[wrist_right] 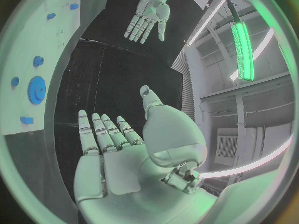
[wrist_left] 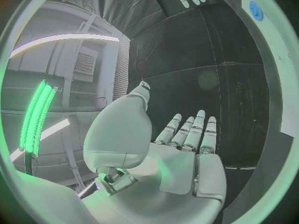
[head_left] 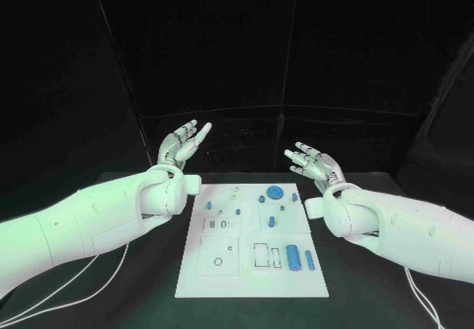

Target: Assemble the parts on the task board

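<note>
The white task board (head_left: 252, 277) lies in the middle of the black table. Blue parts lie on it: a round gear (head_left: 274, 190) near its far edge, small pegs (head_left: 209, 204) at mid-board, and two cylinders (head_left: 293, 256) near its right front. My left hand (head_left: 183, 142) is raised beyond the board's far left corner, fingers straight and apart, holding nothing. My right hand (head_left: 314, 163) is raised beyond the far right corner, fingers spread, empty too. In the right wrist view my right hand (wrist_right: 115, 149) is open beside the board (wrist_right: 25, 74) with the gear (wrist_right: 36, 89); my left hand (wrist_right: 147, 16) is opposite.
Thin white cables (head_left: 89, 274) trail over the table at the front left and at the front right (head_left: 427, 301). Black curtain walls close off the far side behind the table's back edge.
</note>
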Available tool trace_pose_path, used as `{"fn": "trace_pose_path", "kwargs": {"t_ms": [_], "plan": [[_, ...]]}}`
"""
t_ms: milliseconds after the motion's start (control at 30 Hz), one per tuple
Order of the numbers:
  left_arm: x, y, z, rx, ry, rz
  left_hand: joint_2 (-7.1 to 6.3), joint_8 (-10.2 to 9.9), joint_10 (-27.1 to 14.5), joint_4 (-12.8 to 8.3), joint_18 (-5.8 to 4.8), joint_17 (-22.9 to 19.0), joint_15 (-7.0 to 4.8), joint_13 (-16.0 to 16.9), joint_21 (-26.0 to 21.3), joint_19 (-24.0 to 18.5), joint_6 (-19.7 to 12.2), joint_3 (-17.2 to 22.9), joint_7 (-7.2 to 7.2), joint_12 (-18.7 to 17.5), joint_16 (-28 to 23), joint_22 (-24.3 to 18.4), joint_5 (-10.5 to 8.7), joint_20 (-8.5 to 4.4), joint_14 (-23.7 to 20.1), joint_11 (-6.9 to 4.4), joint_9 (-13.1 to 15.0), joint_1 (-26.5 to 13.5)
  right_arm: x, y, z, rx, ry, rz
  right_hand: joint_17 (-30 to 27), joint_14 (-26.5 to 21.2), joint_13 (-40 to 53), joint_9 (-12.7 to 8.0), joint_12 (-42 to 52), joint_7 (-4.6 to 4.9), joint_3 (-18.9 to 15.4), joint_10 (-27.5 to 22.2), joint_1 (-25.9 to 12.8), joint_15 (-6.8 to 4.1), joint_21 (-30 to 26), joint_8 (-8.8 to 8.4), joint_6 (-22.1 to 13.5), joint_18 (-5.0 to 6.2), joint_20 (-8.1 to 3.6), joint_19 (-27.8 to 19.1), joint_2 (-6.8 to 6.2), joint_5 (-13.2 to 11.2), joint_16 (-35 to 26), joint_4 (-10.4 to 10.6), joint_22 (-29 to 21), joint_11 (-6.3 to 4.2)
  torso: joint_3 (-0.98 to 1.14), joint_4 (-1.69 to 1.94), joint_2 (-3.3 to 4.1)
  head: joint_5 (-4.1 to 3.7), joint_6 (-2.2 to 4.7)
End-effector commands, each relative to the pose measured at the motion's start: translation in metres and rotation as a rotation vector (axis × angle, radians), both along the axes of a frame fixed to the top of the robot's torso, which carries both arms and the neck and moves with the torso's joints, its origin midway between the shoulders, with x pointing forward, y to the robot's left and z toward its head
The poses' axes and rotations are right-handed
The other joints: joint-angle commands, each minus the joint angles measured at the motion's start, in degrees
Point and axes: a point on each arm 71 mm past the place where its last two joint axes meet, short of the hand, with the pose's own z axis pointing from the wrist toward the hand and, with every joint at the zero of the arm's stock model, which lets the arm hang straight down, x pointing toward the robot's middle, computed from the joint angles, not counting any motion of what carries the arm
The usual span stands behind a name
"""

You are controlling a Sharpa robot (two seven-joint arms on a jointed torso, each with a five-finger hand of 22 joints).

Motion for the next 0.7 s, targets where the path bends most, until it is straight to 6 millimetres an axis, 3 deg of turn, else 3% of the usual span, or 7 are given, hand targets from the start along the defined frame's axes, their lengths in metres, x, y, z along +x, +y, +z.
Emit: {"fn": "trace_pose_path", "kwargs": {"t_ms": [33,133,267,367,400,500,700], "plan": [[0.003,-0.004,0.005,-0.06,-0.042,-0.069,-0.04,0.37,0.71,0.49,0.87,0.12,0.24,0.09,0.34,0.12,0.78,0.13,4.82,0.39,0.3,0.09,0.35,0.68,0.75,0.19,0.11,1.74,0.002,0.009,-0.001,-0.039,0.02,0.177,0.59,6.97,0.52,0.44,0.96,7.87,0.45,6.44,6.63,0.9,0.91,0.74,4.49,2.16,0.46,4.42,0.37,0.35,1.02,-3.83,0.53,1.16,0.0,-0.01,0.01,0.0,0.0],[0.003,-0.004,0.005,-0.061,-0.042,-0.069,0.24,0.45,1.74,0.39,1.17,0.34,0.46,0.2,0.5,0.7,1.34,0.24,5.2,0.55,0.59,0.2,0.34,0.69,2.23,0.63,0.17,2.02,0.005,0.009,-0.002,-0.056,0.025,0.202,1.46,20.79,1.35,1.27,3.06,7.75,0.92,18.8,10.06,0.09,3.65,2.32,13.49,3.61,0.44,15.68,0.14,-0.38,3.65,-6.67,1.9,0.98,0.0,-0.01,0.01,0.0,0.0],[0.002,0.004,0.005,-0.069,-0.041,-0.084,0.96,0.92,7.58,-0.02,1.87,1.5,1.22,0.76,1.59,4.88,4.3,0.38,6.35,1.52,2.52,0.86,0.33,0.81,10.26,2.38,0.46,2.86,0.018,-0.004,0.01,-0.223,-0.108,0.168,1.71,29.92,1.75,2.23,5.44,6.57,1.57,29.78,12.77,-1.95,5.69,4.9,26.46,5.59,0.31,20.39,0.0,-0.63,5.5,-9.5,2.34,-0.86,-0.09,0.32,0.51,-0.56,0.08],[-0.001,0.008,0.007,-0.076,-0.043,-0.098,1.64,1.5,16.52,-0.73,1.93,2.62,1.36,1.43,4.94,16.57,8.29,0.22,6.5,3.04,4.97,2.64,0.38,0.74,18.81,3.28,0.77,3.78,0.022,-0.006,0.017,-0.29,-0.152,0.176,1.75,34.6,1.62,2.39,6.01,5.62,2.2,33.84,13.46,-3.3,7.13,5.87,33.35,6.23,-0.32,23.71,0.26,-0.64,6.23,-11.15,2.57,-2.08,-0.28,0.52,0.9,-0.87,0.14],[-0.002,0.009,0.008,-0.08,-0.044,-0.106,2.04,2.11,21.9,-1.27,2.63,2.93,0.66,1.8,7.16,23.61,11.53,0.08,6.86,4.04,5.92,3.7,0.26,0.53,21.44,2.71,1.07,4.18,0.023,-0.007,0.021,-0.32,-0.17,0.182,1.56,36.59,1.43,2.11,5.64,5.44,2.51,35.27,13.18,-3.97,7.87,5.56,34.56,5.97,-0.91,25.49,0.37,-0.49,6.15,-11.9,2.65,-2.58,-0.38,0.55,1.07,-0.95,0.17],[-0.006,0.01,0.011,-0.091,-0.044,-0.132,2.59,3.7,32.53,-3.06,4.2,3.91,-1.71,2.49,10.14,30.81,19.12,-0.06,6.81,6.42,8.75,4.75,0.22,0.14,28.47,1.15,1.76,5.69,0.026,-0.006,0.03,-0.385,-0.212,0.201,1.71,39.33,1.5,2.05,5.33,5.17,3.07,36.83,13.01,-4.69,8.72,5.31,35.81,6.2,-1.75,27.39,0.7,-0.27,6.46,-12.64,2.79,-2.87,-0.53,0.66,1.58,-1.2,0.32],[-0.017,0.009,0.017,-0.103,-0.051,-0.188,3.63,5.64,39.69,-6.6,4.99,5.19,-3.91,2.43,11.69,37.87,29.25,-0.2,5.09,8.54,11.04,4.94,0.26,-1.57,35.84,-1.02,2.2,7.92,0.029,-0.003,0.049,-0.545,-0.291,0.262,2.13,46.5,1.53,2.05,4.15,4.21,4.68,41.42,12.66,-6.96,11.49,4.54,39.32,6.09,-4.28,32.61,0.26,-0.51,6.73,-13.07,3.48,-4.26,-0.58,0.83,3.37,-1.54,1.32]]}}
